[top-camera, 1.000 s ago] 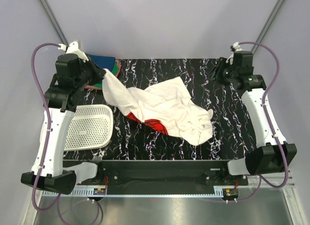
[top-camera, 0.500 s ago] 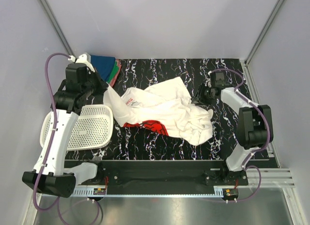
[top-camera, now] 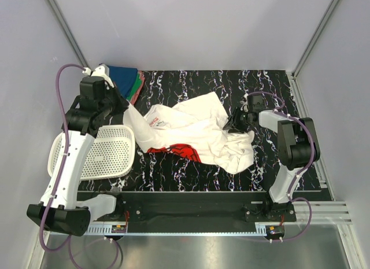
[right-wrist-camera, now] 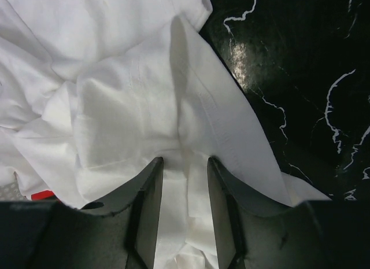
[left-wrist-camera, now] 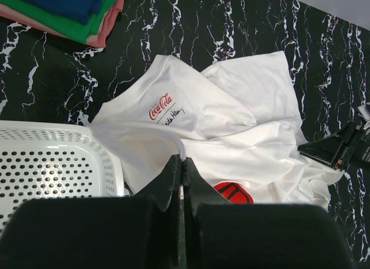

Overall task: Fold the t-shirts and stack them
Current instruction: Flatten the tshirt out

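I have the left tool pinched shut on the white t-shirt; the right tool gapes partway over a fold. Cloth looks light, floppy: I'd grip the hem

This is a robotics lab test cell. Plain pale-grey panel walls and a slanted aluminium frame strut enclose a black, white-veined marble-pattern table top. At 6 o'clock, a black metal base rail carries the white-and-black left robot arm and right robot arm, which trail looping purple cables.
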{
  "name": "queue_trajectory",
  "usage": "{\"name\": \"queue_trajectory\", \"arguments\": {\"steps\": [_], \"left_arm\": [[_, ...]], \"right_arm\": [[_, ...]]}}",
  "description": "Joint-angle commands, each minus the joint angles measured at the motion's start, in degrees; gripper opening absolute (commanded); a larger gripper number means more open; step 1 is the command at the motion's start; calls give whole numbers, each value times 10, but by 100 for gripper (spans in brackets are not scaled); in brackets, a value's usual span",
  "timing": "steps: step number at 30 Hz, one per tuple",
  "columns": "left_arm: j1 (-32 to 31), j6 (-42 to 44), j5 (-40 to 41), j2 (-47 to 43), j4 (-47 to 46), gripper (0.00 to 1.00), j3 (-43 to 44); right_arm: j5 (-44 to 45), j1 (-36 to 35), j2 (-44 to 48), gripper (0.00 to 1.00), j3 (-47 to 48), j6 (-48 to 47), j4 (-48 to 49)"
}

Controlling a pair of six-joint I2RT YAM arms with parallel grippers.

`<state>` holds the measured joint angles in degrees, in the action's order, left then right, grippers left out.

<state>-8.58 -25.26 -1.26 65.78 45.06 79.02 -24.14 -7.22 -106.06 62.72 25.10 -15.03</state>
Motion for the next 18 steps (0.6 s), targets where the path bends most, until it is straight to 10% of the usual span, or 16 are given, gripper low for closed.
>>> {"name": "queue_trajectory", "arguments": {"steps": [1,18], "left_arm": [[2,6,8,1,-30,0,-4],[2,6,11,-1,-36,0,-13]], "right_arm": [[-36,-2,-3,44,-14,29,64],[-93,-2,4,25,-76,191,227]]}}
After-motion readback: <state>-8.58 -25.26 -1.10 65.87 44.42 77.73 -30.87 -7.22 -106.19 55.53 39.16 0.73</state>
